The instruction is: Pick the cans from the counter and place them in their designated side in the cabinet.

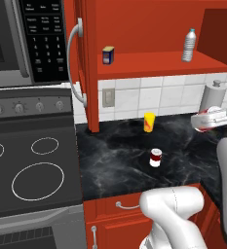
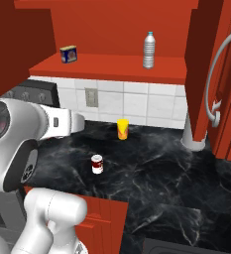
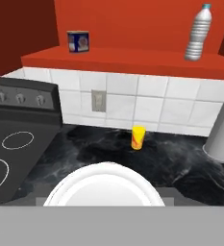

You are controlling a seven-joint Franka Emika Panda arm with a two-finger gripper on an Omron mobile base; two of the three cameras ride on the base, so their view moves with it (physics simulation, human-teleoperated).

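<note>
Ok, the pincer [image 1: 211, 119] hangs over the right end of the counter [image 1: 115, 160], well above the worktop. It is closed on the red can [image 1: 203, 125], which stands roughly upright between the fingers. In the hand view a pale round face, apparently the can's end, sits right at the lens at 6 o'clock.

The maroon can [image 1: 156, 157] stands upright on the counter, untouched. In the left base view it is at about 8 o'clock from the pincer and well apart from it. The yellow-orange cup [image 1: 149, 121] stands behind it near the tiled wall, roughly 9 o'clock from the pincer.

The cabinet [image 1: 149, 65] is open. On its shelf a small blue-and-yellow box [image 1: 108, 55] sits on the left and a clear bottle [image 1: 189, 45] on the right, at 11 o'clock from the pincer.
</note>
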